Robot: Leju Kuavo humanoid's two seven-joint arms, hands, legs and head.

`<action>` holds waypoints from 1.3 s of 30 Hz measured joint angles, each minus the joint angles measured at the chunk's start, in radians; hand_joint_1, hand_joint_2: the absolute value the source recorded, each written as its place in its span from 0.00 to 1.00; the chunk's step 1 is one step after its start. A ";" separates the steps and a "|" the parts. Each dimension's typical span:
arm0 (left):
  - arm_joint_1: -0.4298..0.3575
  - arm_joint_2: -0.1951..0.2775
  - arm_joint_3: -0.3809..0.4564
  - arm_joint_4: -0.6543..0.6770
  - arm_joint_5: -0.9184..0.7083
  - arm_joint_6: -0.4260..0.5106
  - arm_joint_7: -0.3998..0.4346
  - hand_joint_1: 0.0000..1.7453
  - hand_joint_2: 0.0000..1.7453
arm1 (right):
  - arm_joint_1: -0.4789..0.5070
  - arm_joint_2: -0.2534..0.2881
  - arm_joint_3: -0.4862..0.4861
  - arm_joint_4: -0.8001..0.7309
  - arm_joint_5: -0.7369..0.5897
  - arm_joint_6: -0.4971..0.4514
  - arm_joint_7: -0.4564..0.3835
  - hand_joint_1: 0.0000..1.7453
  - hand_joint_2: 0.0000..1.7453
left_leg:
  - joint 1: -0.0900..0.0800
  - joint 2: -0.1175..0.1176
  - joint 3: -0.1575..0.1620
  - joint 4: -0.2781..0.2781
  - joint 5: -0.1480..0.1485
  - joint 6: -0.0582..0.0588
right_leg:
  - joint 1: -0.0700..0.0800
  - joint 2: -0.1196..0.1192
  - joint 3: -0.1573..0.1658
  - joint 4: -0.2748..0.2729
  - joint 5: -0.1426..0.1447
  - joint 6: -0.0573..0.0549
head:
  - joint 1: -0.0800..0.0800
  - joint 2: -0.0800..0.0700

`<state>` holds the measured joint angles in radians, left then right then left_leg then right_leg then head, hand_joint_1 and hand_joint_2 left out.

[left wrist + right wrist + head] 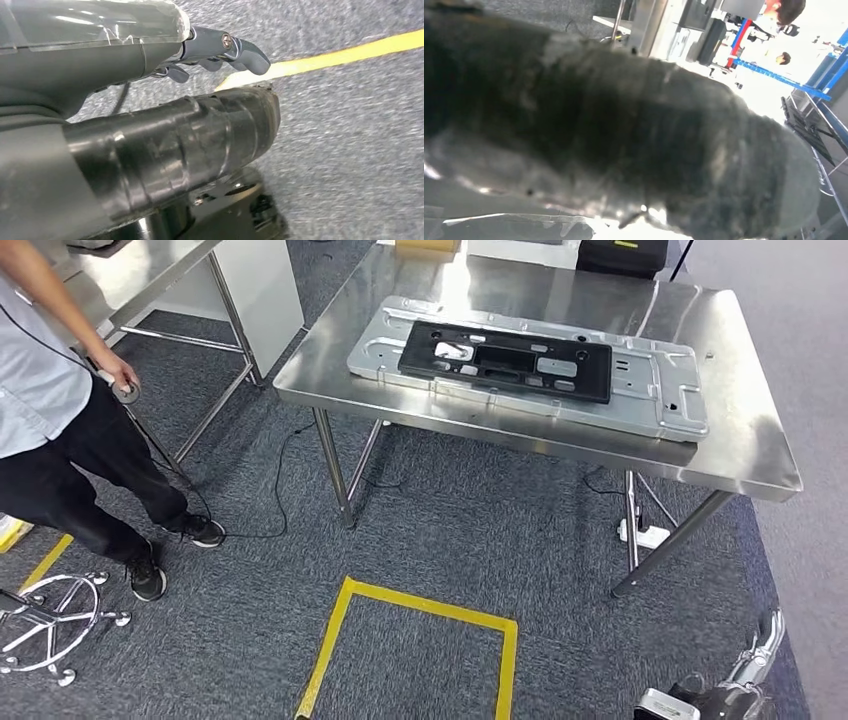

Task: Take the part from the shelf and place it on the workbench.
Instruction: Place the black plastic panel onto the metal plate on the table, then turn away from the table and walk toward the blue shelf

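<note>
- Head view gives us a brushed-steel workbench (pixel 700 350) on slim metal legs; the part (pixel 505 361), a flat black moulded plastic panel, lies on a pale grey stamped-metal plate (pixel 650 390) atop it.
- Grey looped carpet (pixel 450 530) carries yellow tape (pixel 420 605) in a square outline.
- Our left hand (pixel 220 50) hangs over the carpet, smooth grey fingers extended open, holding nothing.
- Our right wrist view is a dark blur; the head view shows that hand open.
- A person (pixel 60 430) stands beside a second steel table (pixel 130 280).
</note>
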<state>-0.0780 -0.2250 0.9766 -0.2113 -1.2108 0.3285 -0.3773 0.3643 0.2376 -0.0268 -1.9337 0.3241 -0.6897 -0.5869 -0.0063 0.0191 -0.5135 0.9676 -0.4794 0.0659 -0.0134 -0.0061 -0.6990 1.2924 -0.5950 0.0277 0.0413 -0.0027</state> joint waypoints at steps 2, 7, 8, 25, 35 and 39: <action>0.000 0.000 0.000 0.000 0.000 0.000 0.000 0.00 0.00 | 0.001 -0.004 0.002 0.000 -0.003 0.000 0.000 0.00 0.00 | 0.000 0.001 -0.040 0.014 0.021 -0.004 | -0.004 0.000 0.046 -0.005 0.055 0.003 | 0.000 0.000; -0.002 0.001 0.000 0.000 0.000 0.000 0.000 0.00 0.00 | 0.000 -0.009 0.008 -0.001 -0.006 -0.001 -0.007 0.00 0.00 | -0.001 -0.002 -0.106 0.053 0.060 -0.030 | 0.001 0.004 0.257 -0.293 0.032 -0.010 | -0.002 0.000; -0.001 0.001 0.001 0.000 0.000 0.000 0.000 0.00 0.00 | 0.001 -0.010 0.009 -0.001 -0.006 -0.001 -0.009 0.00 0.00 | 0.000 -0.002 -0.112 0.053 0.070 -0.037 | 0.003 0.004 0.252 -0.305 0.035 -0.017 | -0.002 0.000; -0.001 0.000 0.003 0.000 -0.002 0.001 -0.006 0.00 0.00 | 0.008 -0.013 0.010 0.000 -0.017 -0.004 -0.012 0.00 0.00 | 0.006 -0.008 0.115 -0.022 -0.091 -0.023 | 0.010 -0.008 0.043 -0.258 0.195 -0.014 | -0.002 0.000; 0.006 0.000 0.004 0.000 -0.002 0.001 -0.009 0.00 0.00 | 0.020 -0.015 0.004 0.008 -0.007 0.008 -0.003 0.00 0.00 | 0.004 0.012 0.027 0.024 -0.046 -0.017 | -0.003 -0.011 0.138 -0.213 0.080 0.002 | -0.002 0.000; 0.004 -0.001 0.005 0.000 0.001 0.002 -0.006 0.00 0.00 | 0.019 -0.014 -0.027 0.058 0.023 0.051 0.048 0.00 0.00 | 0.001 0.017 0.014 0.035 -0.044 -0.040 | 0.005 -0.009 0.156 -0.267 0.089 -0.021 | -0.003 0.000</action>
<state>-0.0737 -0.2256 0.9813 -0.2113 -1.2094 0.3307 -0.3836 0.3834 0.2235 -0.0537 -1.8762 0.3473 -0.6386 -0.5394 -0.0054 0.0364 -0.4994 1.0025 -0.5239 0.0264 -0.0081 -0.0149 -0.5427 1.0253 -0.5061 0.0065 0.0383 -0.0027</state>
